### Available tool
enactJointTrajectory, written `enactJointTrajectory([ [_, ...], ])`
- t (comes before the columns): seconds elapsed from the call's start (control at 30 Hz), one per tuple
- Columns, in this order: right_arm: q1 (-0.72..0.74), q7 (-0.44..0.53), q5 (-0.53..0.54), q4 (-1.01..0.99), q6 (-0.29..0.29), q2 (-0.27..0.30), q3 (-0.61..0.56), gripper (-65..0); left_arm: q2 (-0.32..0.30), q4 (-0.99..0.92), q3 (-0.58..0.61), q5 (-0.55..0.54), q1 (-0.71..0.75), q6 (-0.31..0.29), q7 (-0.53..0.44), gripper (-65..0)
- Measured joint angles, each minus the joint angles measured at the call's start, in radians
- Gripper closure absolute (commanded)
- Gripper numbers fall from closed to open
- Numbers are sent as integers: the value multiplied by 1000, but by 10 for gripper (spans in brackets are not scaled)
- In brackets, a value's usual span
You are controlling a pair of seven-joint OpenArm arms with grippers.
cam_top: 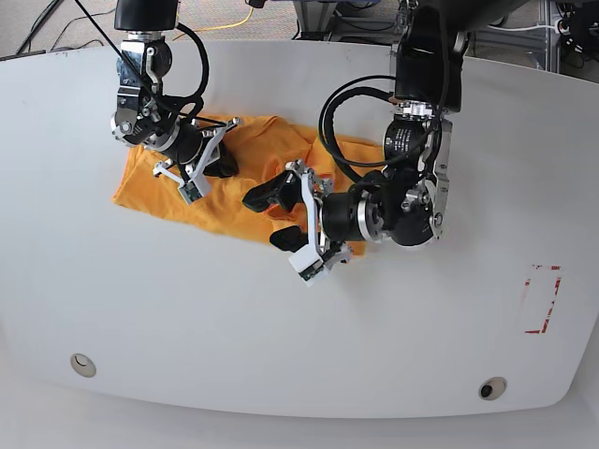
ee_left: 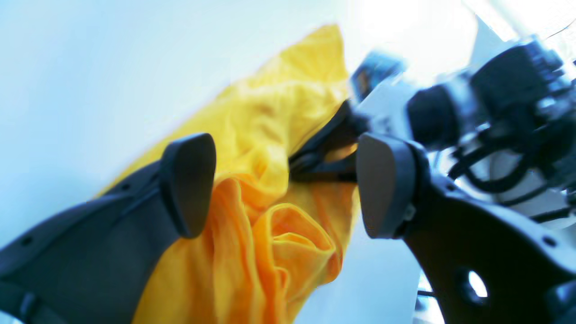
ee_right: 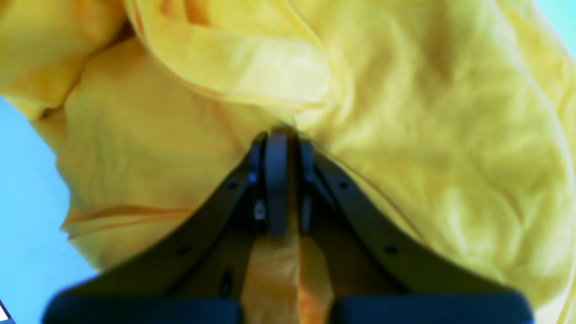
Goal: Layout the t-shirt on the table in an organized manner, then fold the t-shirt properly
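The orange-yellow t-shirt (cam_top: 154,192) lies in a long band, rumpled in the middle, on the white table (cam_top: 187,309), toward its far left. My right gripper (cam_top: 221,161) is shut on a bunched fold of the t-shirt (ee_right: 405,112); cloth is pinched between the closed fingertips of the right gripper (ee_right: 279,135). My left gripper (cam_top: 270,220) is at the band's near right edge with its jaws wide apart. In the left wrist view the left gripper (ee_left: 285,184) frames loose folds of the t-shirt (ee_left: 270,135) without pinching them. The shirt's drawing is hidden.
A red-tape rectangle outline (cam_top: 543,299) marks the table at the right. Two round grommets (cam_top: 82,364) (cam_top: 492,386) sit near the front edge. Cables and floor clutter lie beyond the far edge.
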Motion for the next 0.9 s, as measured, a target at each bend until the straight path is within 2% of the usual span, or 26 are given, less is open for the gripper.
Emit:
enactJointTrajectory([
  [0.07,0,0,0,0,0,0,0,-38,-8,25,-1,-35,-6,0,1,-464],
  [0.17,0,0,0,0,0,0,0,-38,-59,62,-6,-91,-15,-1,-3,-464],
  [0.37,0,0,-1,0,0,0,0,-38,-216,69,-106,-51,-21,0,7,-464],
  [0.5,0,0,-3,0,0,0,-1,-38,-294,69,-123,-48,-16,3,11,-464],
  [0.7,3,0,-3,0,0,0,-1,-38,-358,69,-90,-51,-17,0,-108,-463],
  [0.77,6,-6,-4,0,1,0,-1,-38,-372,69,-68,-9,-20,0,-125,-442],
  [0.9,13,-8,-11,0,0,-1,-1,-38,-380,72,-6,160,-17,0,-119,-372],
])
